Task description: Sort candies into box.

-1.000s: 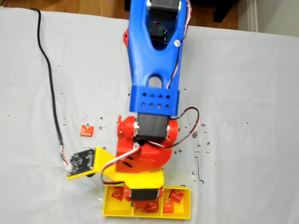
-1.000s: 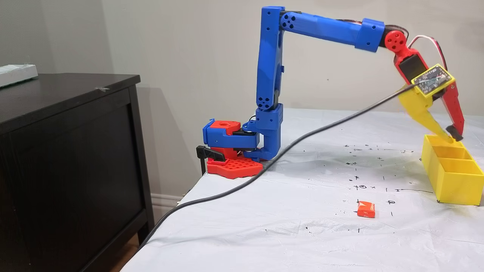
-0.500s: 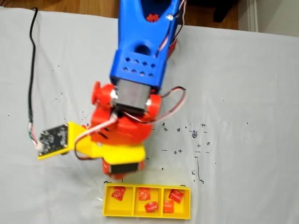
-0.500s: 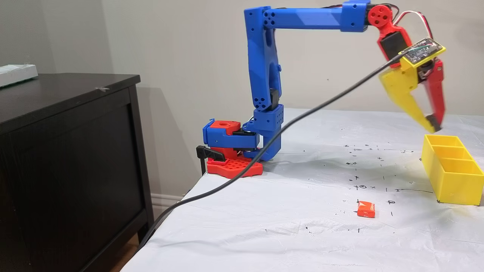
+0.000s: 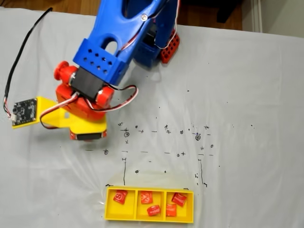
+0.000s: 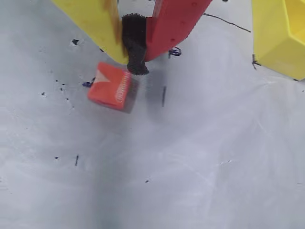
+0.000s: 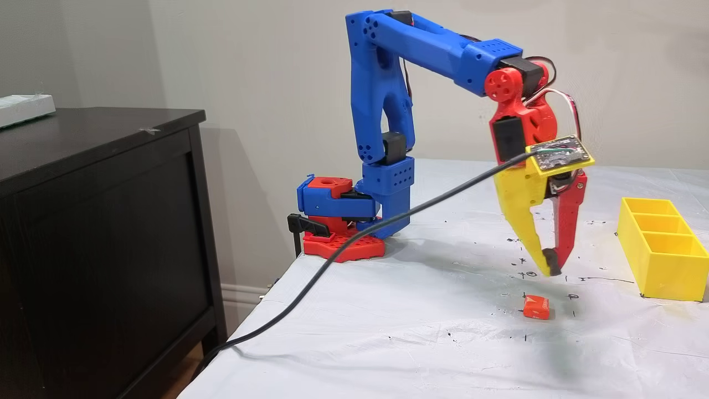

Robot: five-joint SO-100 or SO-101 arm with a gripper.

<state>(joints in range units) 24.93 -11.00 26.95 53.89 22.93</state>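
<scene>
One red candy (image 7: 536, 307) lies loose on the white sheet; in the wrist view this candy (image 6: 110, 86) sits just below and left of my fingertips. My gripper (image 7: 551, 267) hangs a little above it, shut and holding nothing. The wrist view shows my gripper (image 6: 134, 59) with its yellow and red fingers meeting on a black pad. The yellow box (image 5: 149, 219) lies at the near edge in the overhead fixed view, with several candies inside: one in the left compartment (image 5: 119, 196), two in the middle and two in the right. The box (image 7: 670, 274) stands to the gripper's right.
A black cable (image 7: 354, 249) runs from the wrist board down off the table's left edge. The arm's red and blue base (image 7: 343, 221) stands at the back of the table. A dark cabinet (image 7: 99, 221) is beside the table. Pen marks dot the sheet.
The arm lifted away from over the box, swung across the table and came down above the loose candy. That candy has not moved.
</scene>
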